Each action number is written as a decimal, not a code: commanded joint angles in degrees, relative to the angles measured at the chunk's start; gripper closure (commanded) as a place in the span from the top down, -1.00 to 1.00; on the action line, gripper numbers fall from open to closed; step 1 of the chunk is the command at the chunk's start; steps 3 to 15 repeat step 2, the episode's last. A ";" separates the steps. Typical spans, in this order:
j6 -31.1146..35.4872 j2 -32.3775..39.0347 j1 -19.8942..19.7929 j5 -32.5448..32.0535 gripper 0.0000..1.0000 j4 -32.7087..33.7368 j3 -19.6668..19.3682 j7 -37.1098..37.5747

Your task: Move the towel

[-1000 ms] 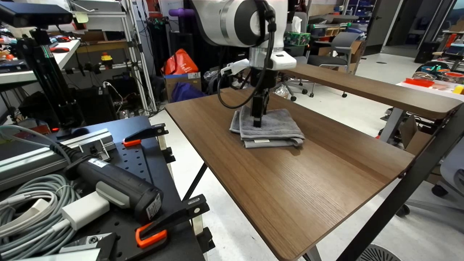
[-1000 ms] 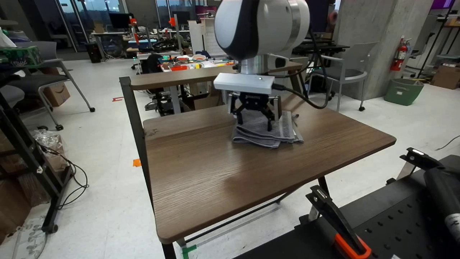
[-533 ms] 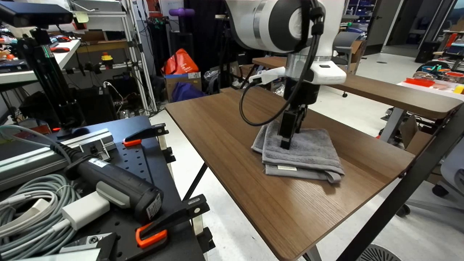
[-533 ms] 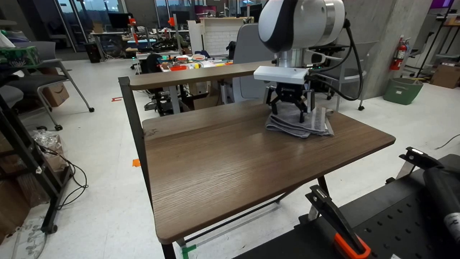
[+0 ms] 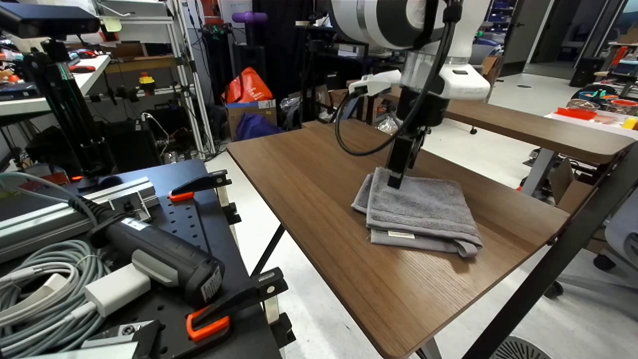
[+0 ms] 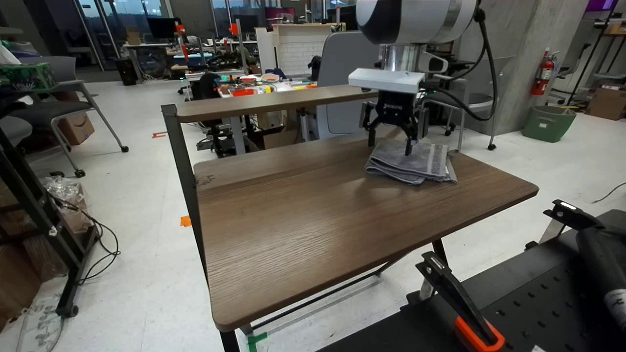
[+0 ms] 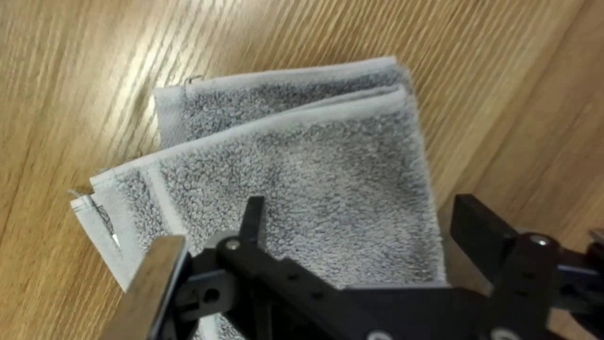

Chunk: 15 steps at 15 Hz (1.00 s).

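Observation:
The grey folded towel (image 5: 428,212) lies flat on the brown tabletop, with its layered edges and a small white label showing. It also shows in an exterior view (image 6: 425,159) toward the table's right part. My gripper (image 6: 390,146) is open, fingers pointing down over the towel; it also shows in an exterior view (image 5: 398,177), where one finger hides most of the other. In the wrist view, the gripper (image 7: 358,203) has one fingertip over the towel (image 7: 339,160) and the other past its edge, over bare wood. Nothing is held between the fingers.
The brown tabletop (image 6: 293,220) has a raised wooden shelf (image 5: 538,124) along one long side and a dark metal upright (image 6: 183,181). A black cart top (image 5: 194,224) with clamps (image 5: 254,294), cables and a black handheld tool (image 5: 154,254) stands beside the table.
The towel has slid along the table with the gripper, rightward in both exterior views, mostly in the first half second. Since then the open gripper has risen slightly while the towel shifted little.

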 commanded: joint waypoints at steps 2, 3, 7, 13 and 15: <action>-1.41 -3.05 0.19 1.66 1.00 -1.76 0.49 -3.35; -1.41 -3.05 0.19 1.66 1.00 -1.76 0.49 -3.35; -1.41 -3.05 0.19 1.66 1.00 -1.76 0.49 -3.35; -1.41 -3.05 0.19 1.66 1.00 -1.76 0.49 -3.35; -1.41 -3.05 0.19 1.66 1.00 -1.76 0.49 -3.35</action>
